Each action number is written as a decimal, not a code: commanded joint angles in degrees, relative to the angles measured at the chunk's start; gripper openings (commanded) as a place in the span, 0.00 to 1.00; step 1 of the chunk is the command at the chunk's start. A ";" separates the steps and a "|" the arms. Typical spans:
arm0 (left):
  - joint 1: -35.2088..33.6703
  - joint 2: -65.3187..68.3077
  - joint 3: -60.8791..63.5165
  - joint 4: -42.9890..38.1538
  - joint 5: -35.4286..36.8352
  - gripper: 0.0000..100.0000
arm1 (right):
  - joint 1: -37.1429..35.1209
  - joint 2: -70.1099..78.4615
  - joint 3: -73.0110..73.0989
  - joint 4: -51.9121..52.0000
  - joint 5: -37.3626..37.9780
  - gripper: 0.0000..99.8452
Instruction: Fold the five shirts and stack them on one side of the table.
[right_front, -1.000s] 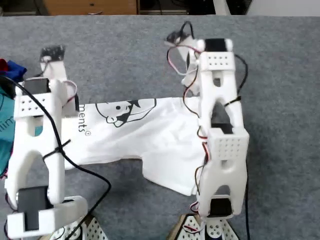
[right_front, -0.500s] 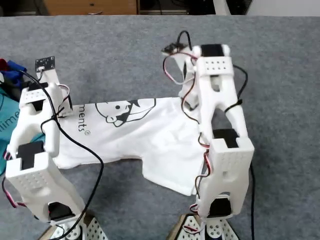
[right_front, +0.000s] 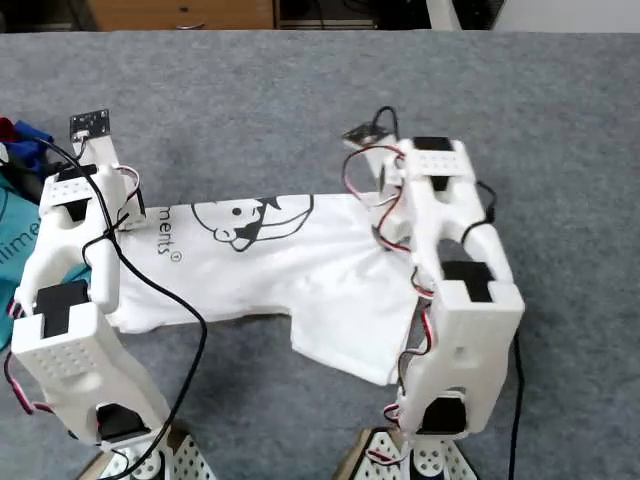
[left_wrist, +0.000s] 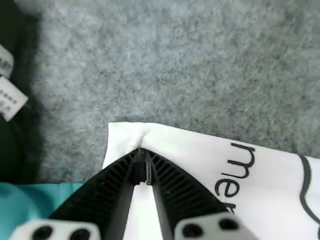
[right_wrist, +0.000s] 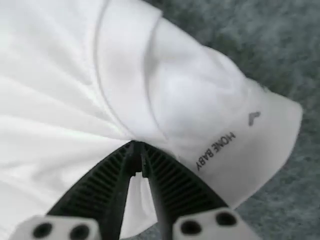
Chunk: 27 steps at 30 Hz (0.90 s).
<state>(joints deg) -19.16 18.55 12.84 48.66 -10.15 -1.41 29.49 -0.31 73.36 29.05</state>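
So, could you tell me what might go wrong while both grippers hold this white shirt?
The left gripper pinches the white shirt right at its corner, so the cloth may slip out. The right gripper grips rumpled, layered cloth, so creases may get folded in.
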 joint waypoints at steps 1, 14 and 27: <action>-0.44 0.13 -2.37 -1.76 0.53 0.02 | 4.53 -2.59 0.22 -2.20 4.04 0.00; 0.00 -7.78 -12.75 13.54 0.62 0.02 | -0.75 -20.97 -0.04 5.98 9.49 0.01; 0.53 -41.01 15.38 17.85 -2.37 0.02 | -12.97 -51.21 20.97 17.14 19.08 0.01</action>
<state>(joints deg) -18.20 -13.98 17.76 69.05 -12.00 -11.78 -14.02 12.62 90.42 45.14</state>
